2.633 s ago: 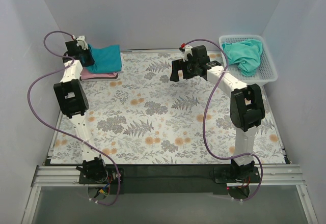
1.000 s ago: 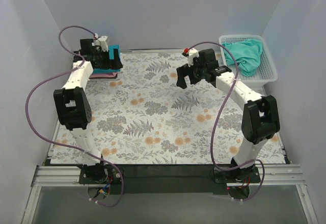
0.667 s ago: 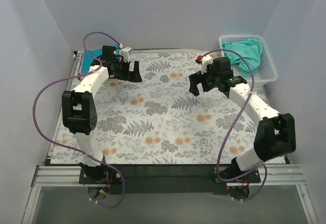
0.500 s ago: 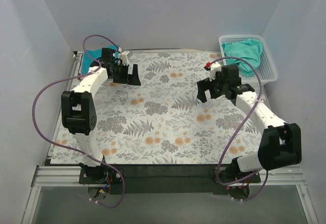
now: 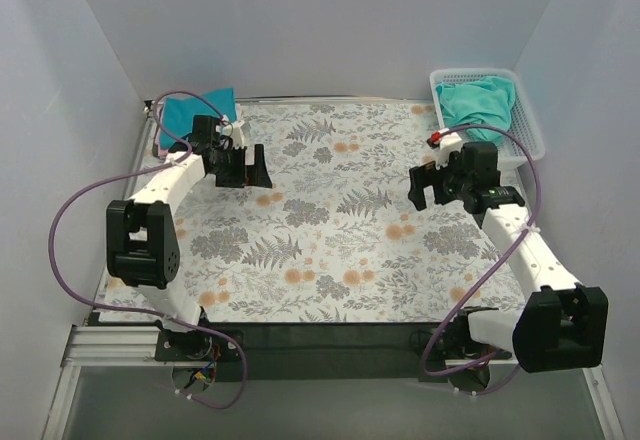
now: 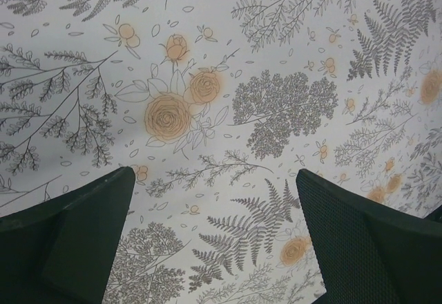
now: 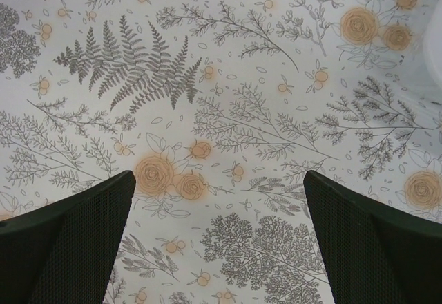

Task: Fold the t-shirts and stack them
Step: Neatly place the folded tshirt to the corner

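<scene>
A folded deep teal-blue t-shirt lies at the table's back left corner. A crumpled aqua-green t-shirt fills the white mesh basket at the back right. My left gripper hangs open over the floral covering, just right of and nearer than the teal shirt. In the left wrist view the left gripper holds nothing, only the print shows between its fingers. My right gripper is open over the covering, left of and nearer than the basket. The right wrist view shows the right gripper empty too.
The grey floral table covering spreads across the whole work surface. White walls close in the left, back and right sides. Purple cables loop off both arms. A metal rail runs along the near edge.
The left gripper has come off the teal shirt and moved right and nearer over the covering. The right gripper has swung right and nearer. The left one has opened; the right one stayed open.
</scene>
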Motion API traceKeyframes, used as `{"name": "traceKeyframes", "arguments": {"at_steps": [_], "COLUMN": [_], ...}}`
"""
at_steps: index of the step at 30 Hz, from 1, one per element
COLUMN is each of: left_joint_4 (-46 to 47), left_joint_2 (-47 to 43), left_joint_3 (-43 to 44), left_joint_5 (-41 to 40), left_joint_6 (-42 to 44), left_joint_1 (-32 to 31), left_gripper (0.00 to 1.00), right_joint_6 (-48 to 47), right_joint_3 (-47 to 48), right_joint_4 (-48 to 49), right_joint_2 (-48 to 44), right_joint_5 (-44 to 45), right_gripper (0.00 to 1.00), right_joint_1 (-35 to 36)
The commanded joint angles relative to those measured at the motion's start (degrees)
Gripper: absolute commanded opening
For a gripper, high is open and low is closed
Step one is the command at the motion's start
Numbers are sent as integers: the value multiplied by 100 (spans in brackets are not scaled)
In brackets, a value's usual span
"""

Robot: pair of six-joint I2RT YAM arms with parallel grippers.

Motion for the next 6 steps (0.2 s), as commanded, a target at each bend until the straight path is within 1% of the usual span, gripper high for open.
{"name": "traceKeyframes", "arguments": {"at_steps": [1,6], "left_joint_4": [215,321], "left_joint_2": [-467,-792], "left_joint_3": [-326,-450], "left_joint_5": [-237,-430], "left_joint_6": [-198,-206], "left_joint_1": [-6,-6], "left_gripper": [98,98], "right_joint_6": [-1,26], "right_joint_3": [-233,-321], "right_joint_4": [38,38], "right_joint_2": [-206,-338], "right_joint_5": [-153,-180], "right_gripper": [98,98], "right_joint_1": [-4,-12]}}
